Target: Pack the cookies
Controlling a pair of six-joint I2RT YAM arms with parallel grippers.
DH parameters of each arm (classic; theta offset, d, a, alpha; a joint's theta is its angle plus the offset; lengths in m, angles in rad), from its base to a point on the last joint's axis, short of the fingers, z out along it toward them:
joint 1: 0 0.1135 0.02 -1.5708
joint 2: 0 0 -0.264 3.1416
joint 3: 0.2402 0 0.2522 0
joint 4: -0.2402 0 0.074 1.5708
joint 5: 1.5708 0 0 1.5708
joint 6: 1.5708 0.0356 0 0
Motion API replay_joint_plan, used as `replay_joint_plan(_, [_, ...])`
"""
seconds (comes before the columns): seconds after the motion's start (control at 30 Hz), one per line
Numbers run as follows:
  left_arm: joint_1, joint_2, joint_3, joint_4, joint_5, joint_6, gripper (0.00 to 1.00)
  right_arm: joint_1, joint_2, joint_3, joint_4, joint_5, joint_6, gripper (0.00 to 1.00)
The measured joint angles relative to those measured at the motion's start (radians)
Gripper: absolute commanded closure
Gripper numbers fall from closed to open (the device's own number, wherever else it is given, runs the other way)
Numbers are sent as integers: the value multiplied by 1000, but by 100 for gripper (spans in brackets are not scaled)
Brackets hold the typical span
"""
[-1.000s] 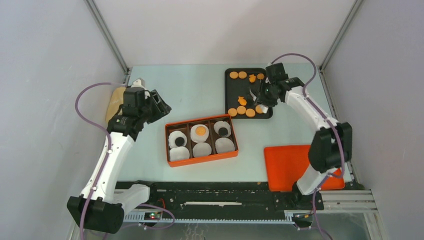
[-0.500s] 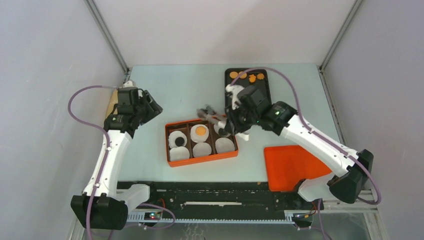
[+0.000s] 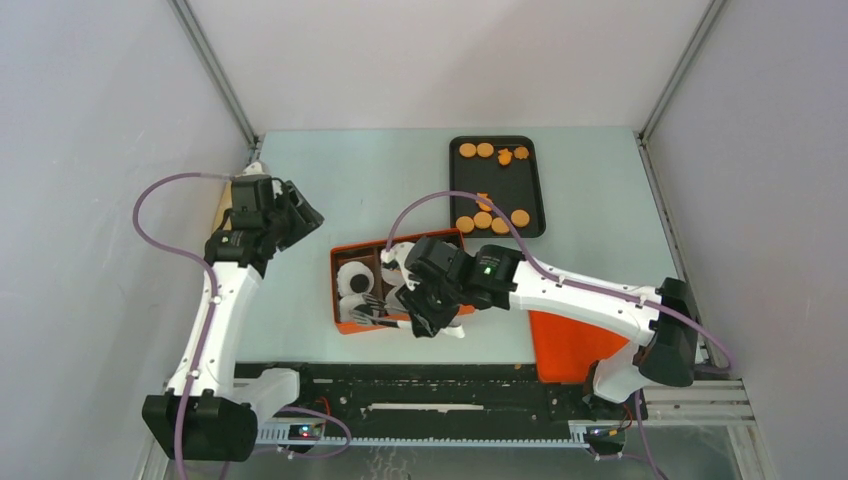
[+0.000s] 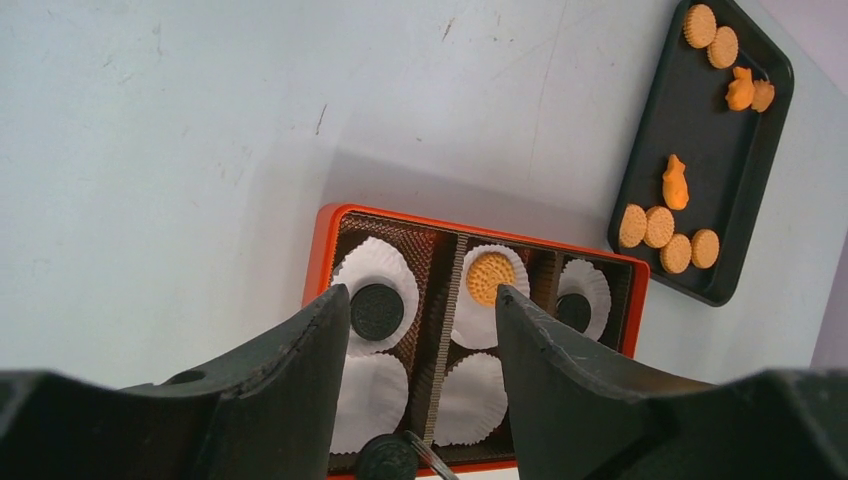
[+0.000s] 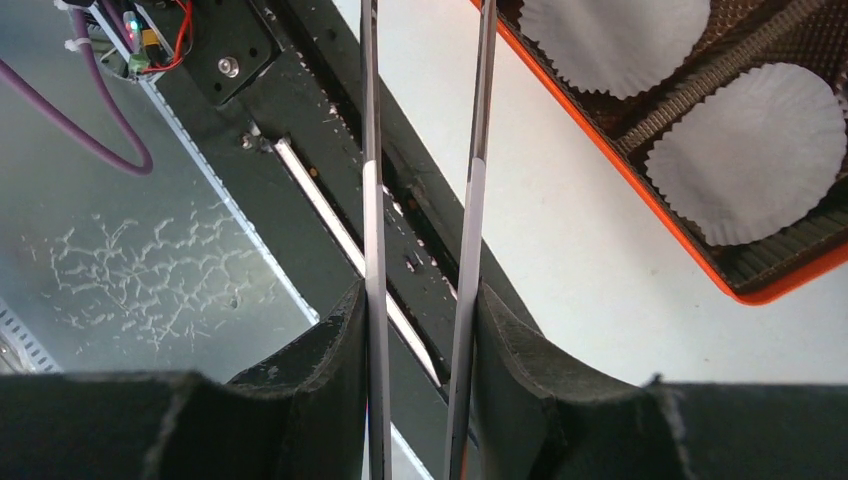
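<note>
Metal tongs (image 5: 372, 200) are pinched between the fingers of my right gripper (image 5: 420, 300), which is shut on them. The tongs' tips carry a black cookie (image 4: 387, 458) over the near edge of the orange box (image 3: 340, 300). The box holds white liners (image 5: 755, 150); a black cookie (image 4: 377, 311), an orange cookie (image 4: 490, 277) and another black cookie (image 4: 573, 312) lie in the far row. Several orange cookies (image 3: 483, 220) remain on the black tray (image 3: 535, 185). Left of the box, my left gripper (image 3: 300, 215) hangs above the table, open and holding nothing.
An orange lid (image 3: 570, 340) lies at the front right, partly under the right arm. A tan object (image 3: 222, 210) sits at the table's left edge behind the left arm. The black mounting rail (image 3: 450, 390) runs along the near edge.
My right arm has swung from the black tray across to the near side of the orange box, carrying the tongs. The left arm has barely moved.
</note>
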Motion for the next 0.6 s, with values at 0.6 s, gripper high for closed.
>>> replay_joint_plan(0.6, [0, -23, 0, -5, 6, 2, 38, 14, 113, 50, 51, 20, -7, 70])
